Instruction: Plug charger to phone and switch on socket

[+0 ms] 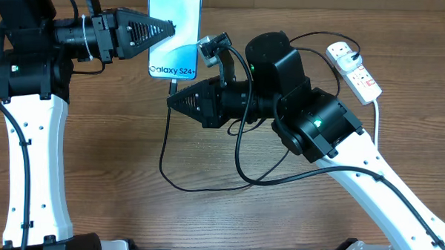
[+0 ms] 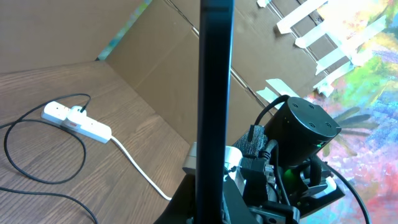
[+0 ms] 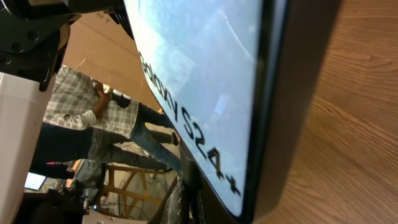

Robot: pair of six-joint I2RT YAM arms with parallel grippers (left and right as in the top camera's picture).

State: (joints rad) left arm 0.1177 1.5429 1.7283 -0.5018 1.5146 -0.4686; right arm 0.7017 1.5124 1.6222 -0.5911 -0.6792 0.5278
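Note:
The phone [image 1: 174,27] has a light blue screen with dark text at its lower edge and sits at the top centre. My left gripper [image 1: 166,28] is shut on its left side. In the left wrist view the phone [image 2: 214,93] shows edge-on as a dark upright bar between the fingers [image 2: 214,211]. My right gripper [image 1: 171,101] sits just below the phone's bottom edge, fingers closed to a point on the charger's connector end [image 1: 173,85], which touches that edge. The black cable [image 1: 164,153] loops over the table to a plug [image 1: 349,49] in the white socket [image 1: 356,68]. The right wrist view shows the screen [image 3: 199,81] close up.
The table is brown wood. The socket's thick white lead [image 1: 376,119] runs down the right side behind the right arm. In the left wrist view the socket [image 2: 78,121] lies at the left in front of a cardboard wall [image 2: 155,74].

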